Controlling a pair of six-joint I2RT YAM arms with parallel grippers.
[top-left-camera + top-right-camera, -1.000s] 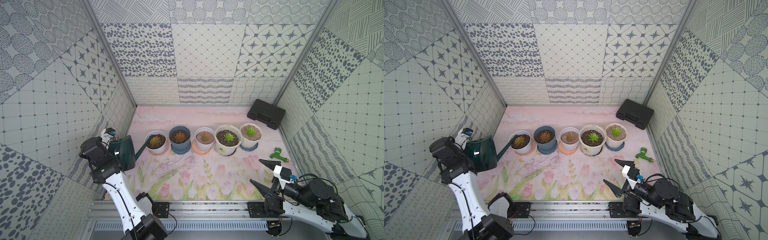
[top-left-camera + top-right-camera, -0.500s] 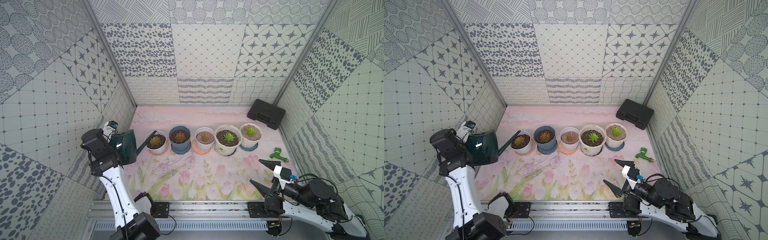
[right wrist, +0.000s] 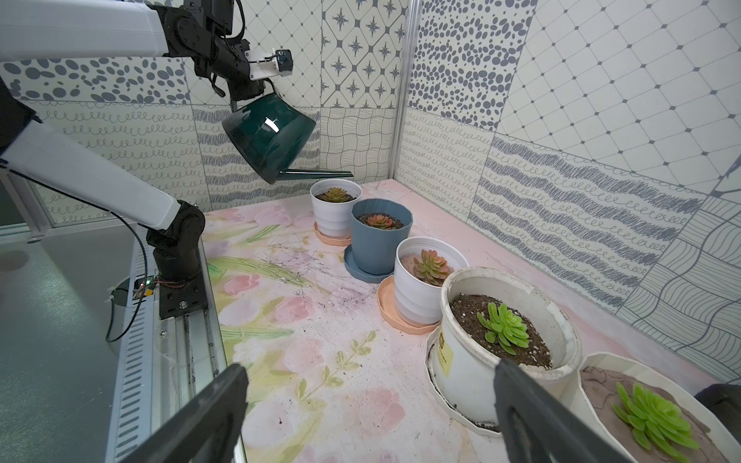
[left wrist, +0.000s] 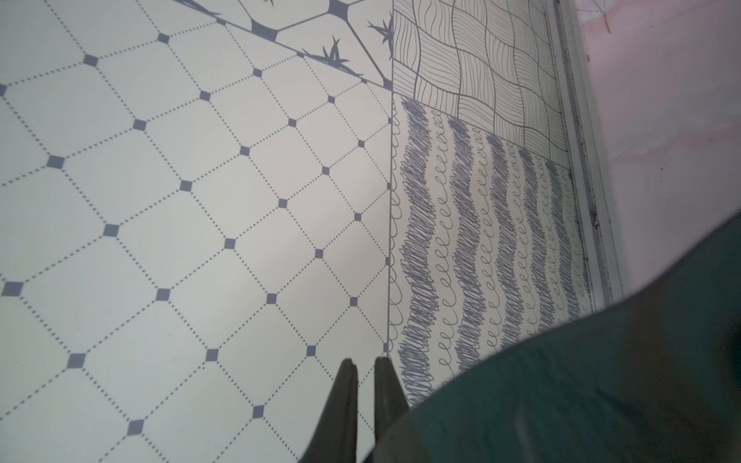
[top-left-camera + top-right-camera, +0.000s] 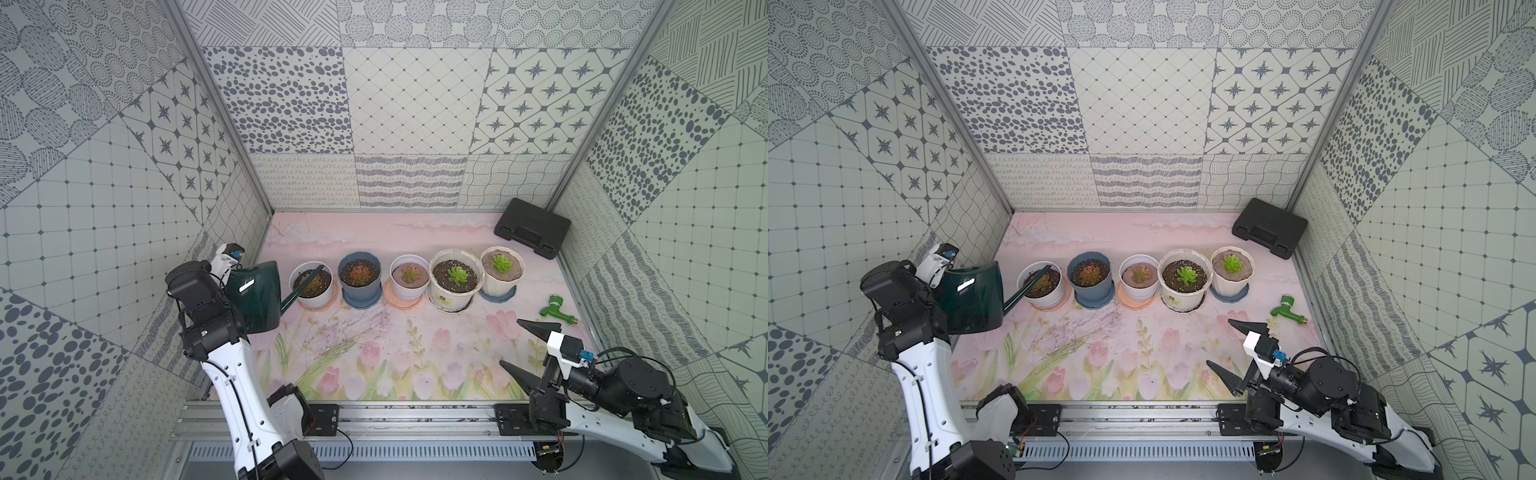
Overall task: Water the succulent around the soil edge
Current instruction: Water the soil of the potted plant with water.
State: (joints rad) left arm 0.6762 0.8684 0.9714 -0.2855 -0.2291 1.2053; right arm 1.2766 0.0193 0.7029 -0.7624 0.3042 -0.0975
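The succulent [image 5: 500,262] [image 3: 653,417] is a small yellowish rosette in the white pot at the left end of the row. Its dark soil edge rings it inside the lip. My left gripper [image 4: 365,362] is shut on a dark green watering can [image 5: 253,297] [image 3: 266,132], held in the air at the far left. The can's spout tip [image 5: 322,266] hangs over the leftmost pot [image 5: 311,291]. My right gripper [image 5: 510,342] [image 3: 369,368] stands open and holds nothing, raised near the front right, short of the pots.
Between the leftmost pot and the rightmost pot stand a blue pot [image 5: 359,291], a white pot with a pinkish rosette [image 5: 409,289] and a larger cream pot with dark soil [image 5: 455,295]. A black case [image 5: 532,227] lies back right, a green tap [image 5: 557,312] by the right wall.
My left arm has lifted the watering can and carried it right, so the spout tip now reaches over the leftmost pot. The right arm has not moved.
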